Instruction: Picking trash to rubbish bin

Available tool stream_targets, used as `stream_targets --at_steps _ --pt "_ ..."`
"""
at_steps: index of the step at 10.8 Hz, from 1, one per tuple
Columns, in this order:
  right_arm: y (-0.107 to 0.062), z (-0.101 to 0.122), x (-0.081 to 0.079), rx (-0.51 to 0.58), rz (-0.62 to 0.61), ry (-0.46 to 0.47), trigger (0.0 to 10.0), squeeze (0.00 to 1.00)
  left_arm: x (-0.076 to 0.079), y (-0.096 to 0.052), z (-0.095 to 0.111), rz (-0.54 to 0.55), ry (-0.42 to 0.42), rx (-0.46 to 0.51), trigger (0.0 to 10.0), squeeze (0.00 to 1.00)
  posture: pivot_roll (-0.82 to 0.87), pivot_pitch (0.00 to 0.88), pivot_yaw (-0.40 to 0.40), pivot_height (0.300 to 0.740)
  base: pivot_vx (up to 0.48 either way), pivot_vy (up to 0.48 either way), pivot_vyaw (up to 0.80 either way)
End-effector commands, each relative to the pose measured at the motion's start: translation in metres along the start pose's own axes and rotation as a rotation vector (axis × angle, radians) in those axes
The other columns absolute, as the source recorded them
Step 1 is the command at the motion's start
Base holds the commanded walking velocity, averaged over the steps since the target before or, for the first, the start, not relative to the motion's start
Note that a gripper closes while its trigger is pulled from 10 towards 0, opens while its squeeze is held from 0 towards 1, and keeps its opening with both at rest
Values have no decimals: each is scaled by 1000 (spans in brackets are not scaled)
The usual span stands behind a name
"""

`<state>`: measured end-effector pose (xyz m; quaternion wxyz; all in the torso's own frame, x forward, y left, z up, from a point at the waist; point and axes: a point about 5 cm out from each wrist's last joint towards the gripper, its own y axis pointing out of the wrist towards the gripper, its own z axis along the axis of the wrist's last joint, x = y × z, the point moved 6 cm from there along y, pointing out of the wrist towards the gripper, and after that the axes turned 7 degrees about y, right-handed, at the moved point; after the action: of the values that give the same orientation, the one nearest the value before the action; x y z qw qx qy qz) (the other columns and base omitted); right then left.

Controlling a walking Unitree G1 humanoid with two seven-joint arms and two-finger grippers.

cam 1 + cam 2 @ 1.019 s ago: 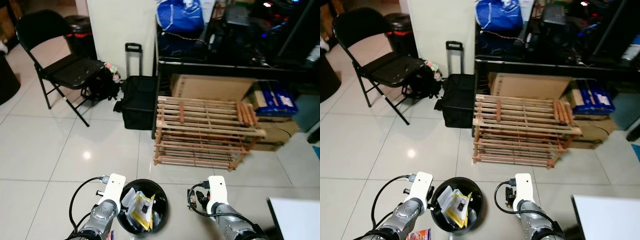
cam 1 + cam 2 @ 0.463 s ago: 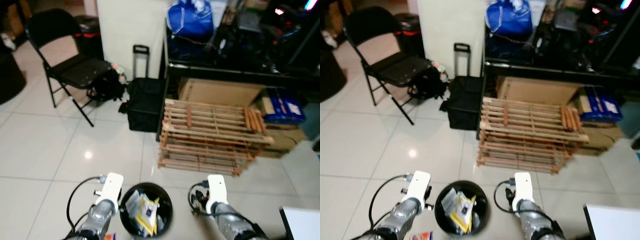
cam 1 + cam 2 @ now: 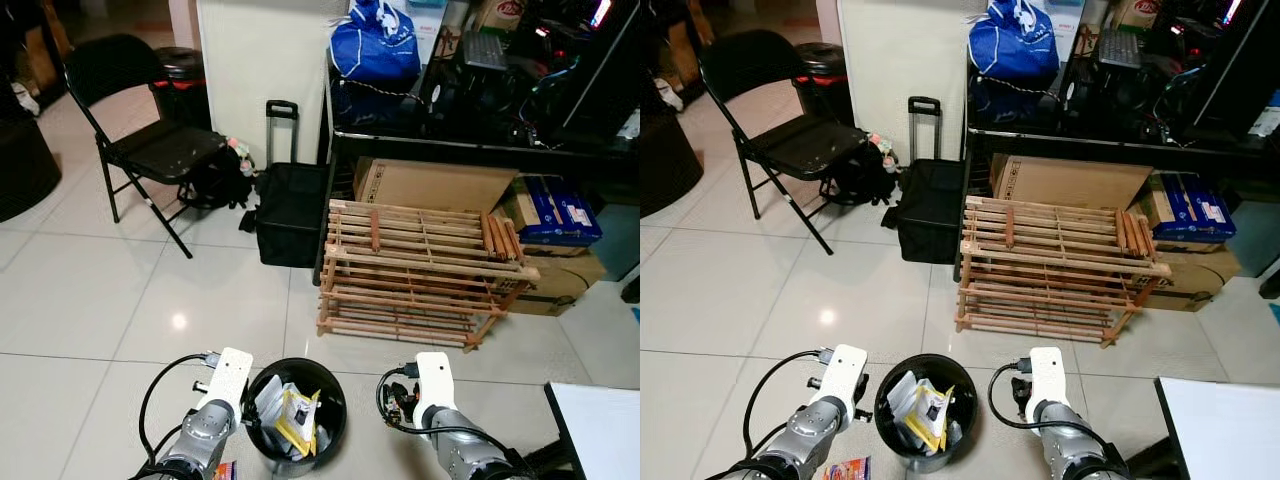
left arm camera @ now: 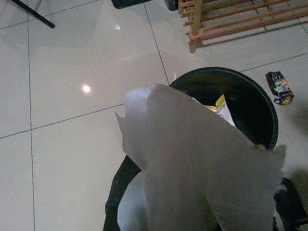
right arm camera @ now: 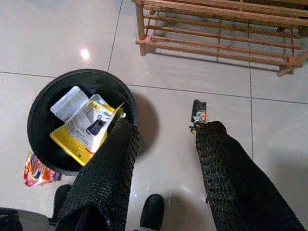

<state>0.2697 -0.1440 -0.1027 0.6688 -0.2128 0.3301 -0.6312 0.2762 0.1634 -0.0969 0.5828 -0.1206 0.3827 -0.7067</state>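
A: How far is the work with the trash, do you think?

B: I judge it is partly done. The black bin (image 5: 79, 122) stands on the tiled floor between the two arms, and it already has several pieces inside. I can make out a white paper (image 5: 69, 102) and a yellow package (image 5: 86, 129); there may be more under them.

A: And what is left outside?

B: From left to right I count three pieces. First, the left gripper (image 4: 192, 207) has a sheet of white paper (image 4: 192, 159) in front of its camera, just beside the rim of the bin. It seems to be held, but the paper hides the fingers, so I cannot tell how far they are closed. Second, one red and orange snack wrapper (image 5: 37, 172) lies on the floor, touching the left side of the bin. Third, one small dark wrapper (image 5: 198, 114) lies on the floor to the right of the bin, a little apart from it.

A: What about the right gripper (image 5: 163, 139)?

B: It hangs above the floor just right of the bin, its two black fingers (image 5: 108, 163) spread wide, with nothing between them. The small dark wrapper lies near the tip of one finger.

A: So one bin, and three pieces to go?

B: Yes, as far as I can see.
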Motion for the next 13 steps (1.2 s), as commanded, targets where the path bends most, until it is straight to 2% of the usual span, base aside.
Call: stream_targets --at_steps 1,2,5,7,8,9,11,13 --pt "0 2 4 2 -9 -6 10000 0 5 1 1 -15 6 -7 10000 0 46 0 -78 740 0 0 0" --pt "0 2 4 3 -10 -7 10000 0 6 2 4 -20 17 -6 10000 0 39 0 -82 740 0 0 0" --pt "-4 -7 13 -11 -26 -6 10000 0 0 9 42 1 41 63 10000 0 5 32 -90 740 0 0 0" --pt "-7 -15 19 -21 -36 0 10000 0 6 12 63 -19 60 106 10000 0 -22 55 -89 740 0 0 0" --pt "-9 -21 22 -27 -42 3 10000 0 15 12 72 -49 78 124 10000 0 -51 74 -90 740 0 0 0" --pt "-11 -26 25 -31 -50 8 10000 0 31 12 83 -100 105 148 10000 0 -71 90 -90 740 0 0 0" --pt "-15 -31 32 -31 -63 14 10000 0 49 10 88 -152 144 166 10000 0 -100 111 -93 740 0 0 0" --pt "-17 -35 37 -36 -70 14 10000 0 57 9 89 -172 166 170 10000 0 -104 118 -94 740 0 0 0"
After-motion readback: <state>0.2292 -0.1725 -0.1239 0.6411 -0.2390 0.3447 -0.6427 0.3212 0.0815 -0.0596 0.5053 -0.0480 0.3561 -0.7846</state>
